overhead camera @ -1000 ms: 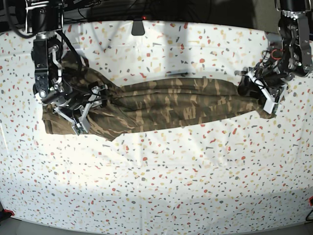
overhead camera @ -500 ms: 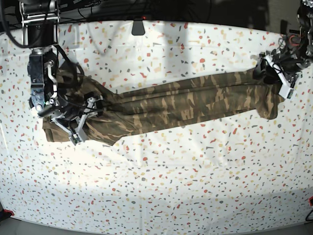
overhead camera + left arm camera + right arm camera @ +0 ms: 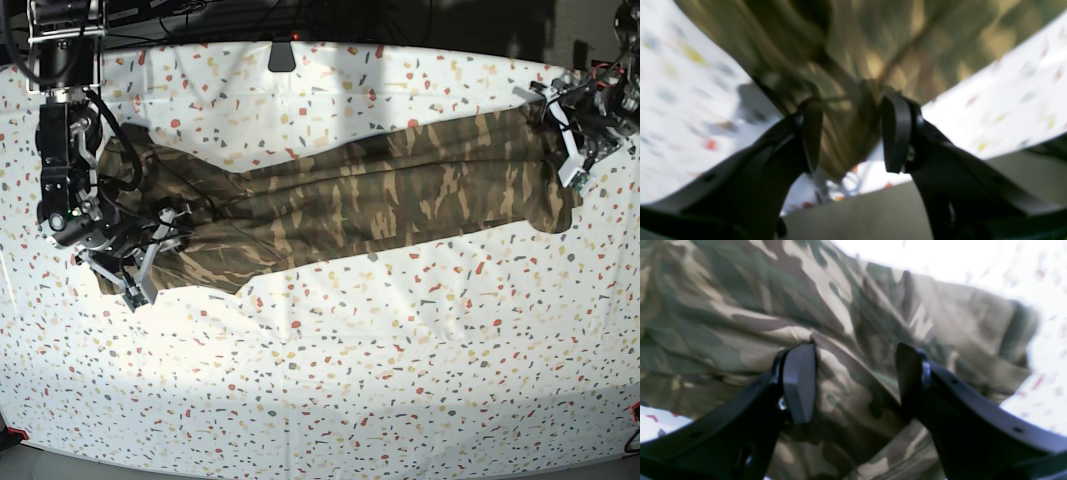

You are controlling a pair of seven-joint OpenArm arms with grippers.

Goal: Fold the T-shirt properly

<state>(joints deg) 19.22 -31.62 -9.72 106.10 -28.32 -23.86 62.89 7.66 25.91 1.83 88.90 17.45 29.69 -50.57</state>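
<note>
The camouflage T-shirt (image 3: 380, 195) lies stretched in a long band across the speckled table, from far left to far right. At its right end my left gripper (image 3: 562, 138) is part open above a bunched fold of it. In the left wrist view the T-shirt (image 3: 846, 50) narrows down between the fingers of the left gripper (image 3: 853, 133) and lies on the table. Over its left end my right gripper (image 3: 148, 258) stands open. There the black fingers of the right gripper (image 3: 855, 383) straddle a ridge of the T-shirt (image 3: 740, 306) and hang above the cloth.
The white terrazzo-patterned table cover (image 3: 350, 380) spreads in front of the shirt. A small dark mount (image 3: 283, 55) sits at the back edge. The table's back edge lies close behind my left gripper.
My left gripper has pulled the shirt's right end further right and back, and the cloth has spread wider. My right gripper has shifted left and towards the front over the shirt's left end.
</note>
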